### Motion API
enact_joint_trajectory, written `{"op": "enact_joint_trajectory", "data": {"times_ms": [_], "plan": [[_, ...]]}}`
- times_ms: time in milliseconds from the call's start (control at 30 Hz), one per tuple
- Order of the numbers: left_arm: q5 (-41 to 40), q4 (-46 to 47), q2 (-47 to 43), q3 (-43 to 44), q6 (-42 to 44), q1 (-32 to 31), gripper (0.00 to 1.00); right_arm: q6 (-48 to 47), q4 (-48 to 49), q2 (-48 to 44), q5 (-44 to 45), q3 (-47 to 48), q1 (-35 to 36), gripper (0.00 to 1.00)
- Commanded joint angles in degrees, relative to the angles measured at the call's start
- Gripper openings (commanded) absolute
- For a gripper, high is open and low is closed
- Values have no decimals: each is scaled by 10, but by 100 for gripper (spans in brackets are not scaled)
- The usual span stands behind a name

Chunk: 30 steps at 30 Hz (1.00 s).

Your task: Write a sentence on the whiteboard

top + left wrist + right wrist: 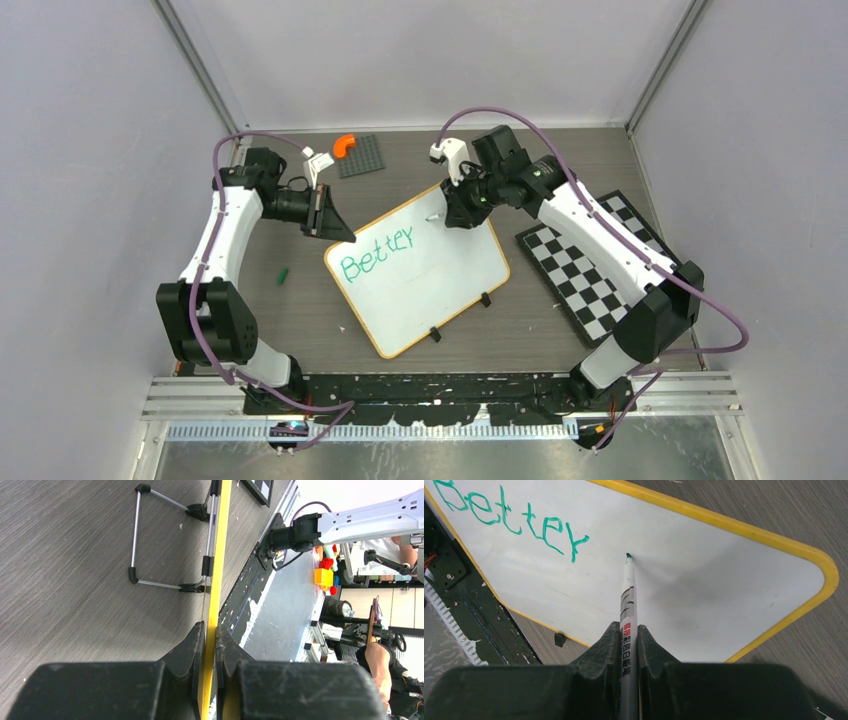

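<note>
Overhead and close wrist views share the whiteboard [440, 285].

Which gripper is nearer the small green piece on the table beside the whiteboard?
Left. The left gripper, clamped on the whiteboard's corner, is close by the green piece; the right gripper holds the marker at the board's far side.

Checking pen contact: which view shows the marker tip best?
Right wrist view: the marker, clamped in the right gripper, has its green tip at the whiteboard beside "Better". Top view: mostly hidden by the gripper. Left wrist view: none of it.
</note>
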Motion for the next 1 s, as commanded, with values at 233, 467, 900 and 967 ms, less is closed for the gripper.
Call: {"op": "enact_joint_trajectory", "data": {"times_ms": [233,467,900,967], "plan": [[-24,-4,3,8,2,-6,0,0,21,6,-3,17,18,0],[-24,-4,5,9,2,-6,0,-7,18,-6,2,-14,18,0],[-25,-6,3,9,4,-6,0,-21,15,-23,28,-23,12,0],[-26,-6,3,9,5,-6,0,-23,12,-20,31,-17,7,0]]}}
